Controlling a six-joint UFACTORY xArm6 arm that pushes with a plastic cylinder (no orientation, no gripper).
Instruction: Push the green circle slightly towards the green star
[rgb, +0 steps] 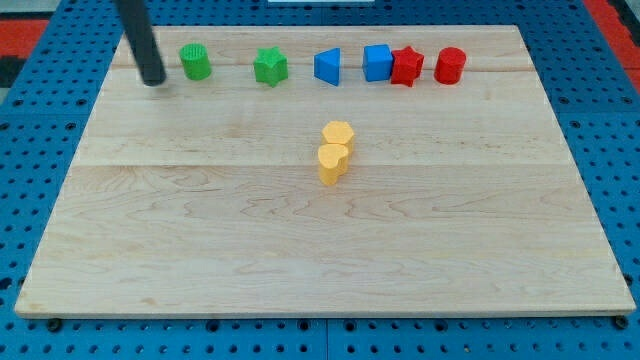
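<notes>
A: Position of the small green round block (196, 62)?

B: Near the view's top edge of the pale wooden board (200, 230), far left of the row. It stands just to the view's right of my tip (154, 82), a narrow gap between them, not touching as far as I can tell.

A: And the tip itself?

B: The dark straight rod comes down from the view's top left; its end rests on the board, slightly lower in view than the green round block. No jaws on this arm, only the bare rod, so nothing is clasped or let go.

A: The target?

B: The green star-shaped block (270, 67) sits further to the view's right of the tip, past the green round one, clear board between the two greens.

A: Beyond that?

B: Same row, moving away from the tip: a blue triangular block (328, 66), then a blue squarish block (377, 62) touching a red star block (406, 67), then a red round block (450, 65) just beside.

A: Anything off the row?

B: Two yellow blocks mid-board, well apart from the tip, toward the view's lower right of it: a yellow hexagon-like block (338, 133) touching a second yellow block (333, 163) below it, shape unclear. Blue perforated table (30, 190) surrounds the board.
</notes>
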